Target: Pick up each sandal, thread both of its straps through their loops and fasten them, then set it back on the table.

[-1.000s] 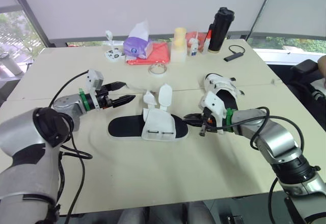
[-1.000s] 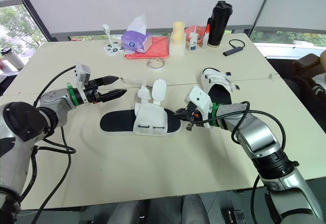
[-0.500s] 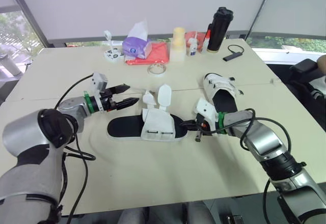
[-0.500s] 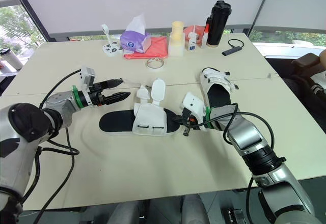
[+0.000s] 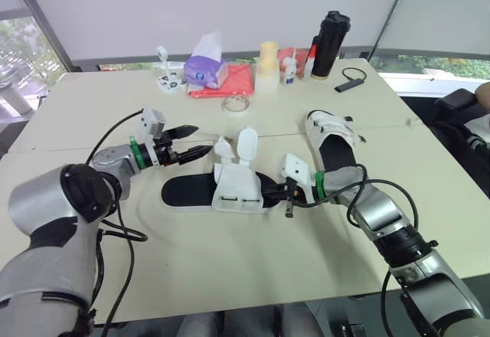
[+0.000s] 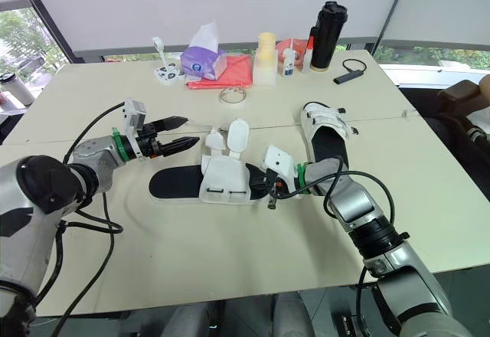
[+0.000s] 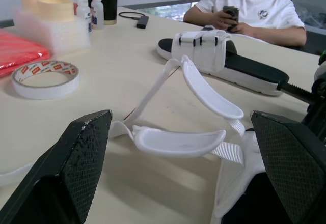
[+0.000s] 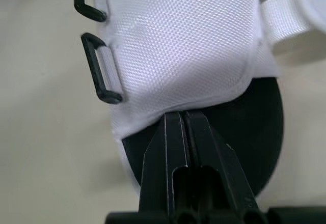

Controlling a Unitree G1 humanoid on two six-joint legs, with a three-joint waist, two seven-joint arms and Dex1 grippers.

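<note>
Presently: black-soled white fabric sandal (image 5: 230,188), unfastened; right gripper (image 8: 184,117), pressed together at its edge, seemingly steadying; left gripper (image 5: 204,139), spread, facing raised straps (image 5: 246,144).

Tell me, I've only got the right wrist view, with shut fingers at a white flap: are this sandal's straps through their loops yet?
Observer: No. Both straps of the open sandal stand up loose and unthreaded.
Operator: Where's the left gripper?
Observer: The left gripper is open, hovering above the table, its fingertips close to those straps.
Operator: And the other sandal?
Observer: The second sandal lies farther to the robot's right, with its straps closed across it.
</note>
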